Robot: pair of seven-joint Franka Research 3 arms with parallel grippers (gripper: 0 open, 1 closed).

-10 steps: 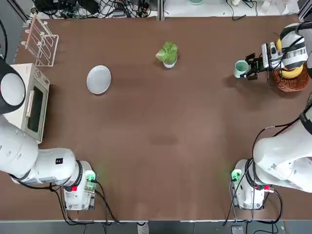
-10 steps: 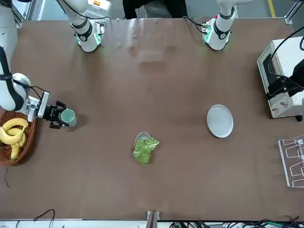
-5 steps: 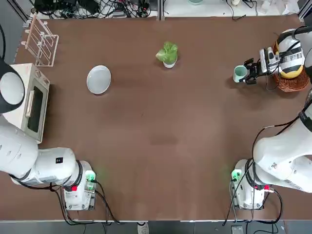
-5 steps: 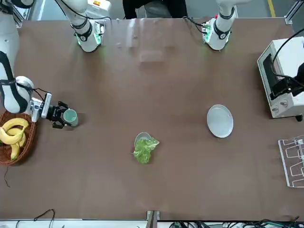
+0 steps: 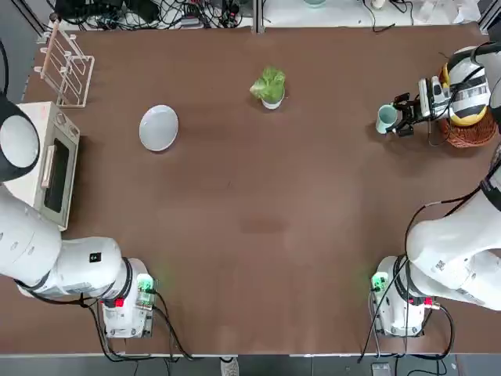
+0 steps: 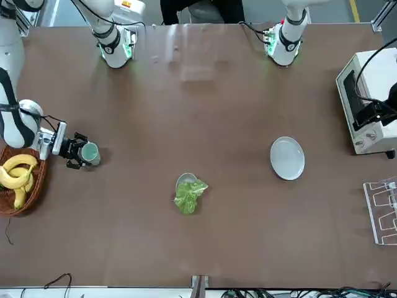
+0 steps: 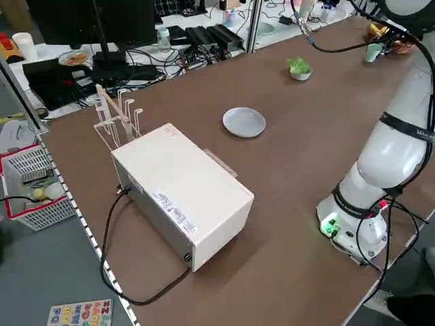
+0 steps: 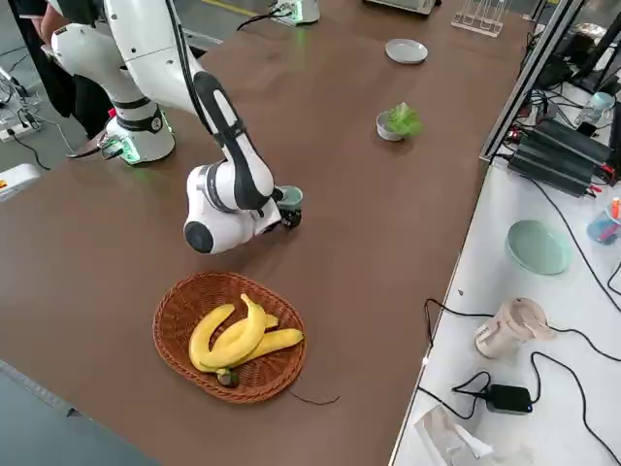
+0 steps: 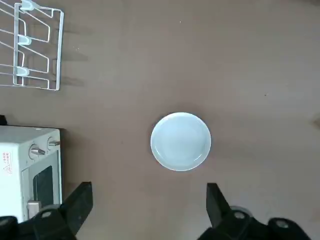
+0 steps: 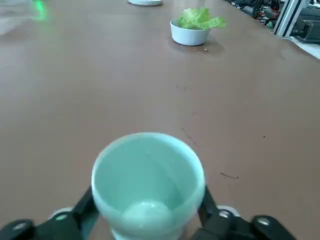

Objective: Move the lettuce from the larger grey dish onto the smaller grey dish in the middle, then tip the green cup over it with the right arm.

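The lettuce [image 5: 269, 83] lies in the smaller grey dish [image 5: 272, 101] at the far middle of the table. To its left the larger grey dish [image 5: 159, 128] holds nothing. The green cup [image 5: 385, 118] stands upright on the table at the far right, beside the basket. My right gripper [image 5: 396, 117] is level with it, open, and its fingers [image 10: 84, 207] flank the cup [image 10: 148, 180] close to its wall. In the left wrist view my left gripper [image 9: 147, 210] hangs open high above the larger grey dish [image 9: 180, 141].
A wicker basket [image 5: 468, 125] of bananas sits just right of the cup. A white toaster oven [image 5: 48, 160] and a wire rack [image 5: 66, 66] stand at the left edge. Both arm bases [image 5: 125, 301] are at the near edge.
My right arm has come down a little and drawn nearer with the cup, which now stands on the table. Its fingers have parted from the cup. The left arm has moved slightly.
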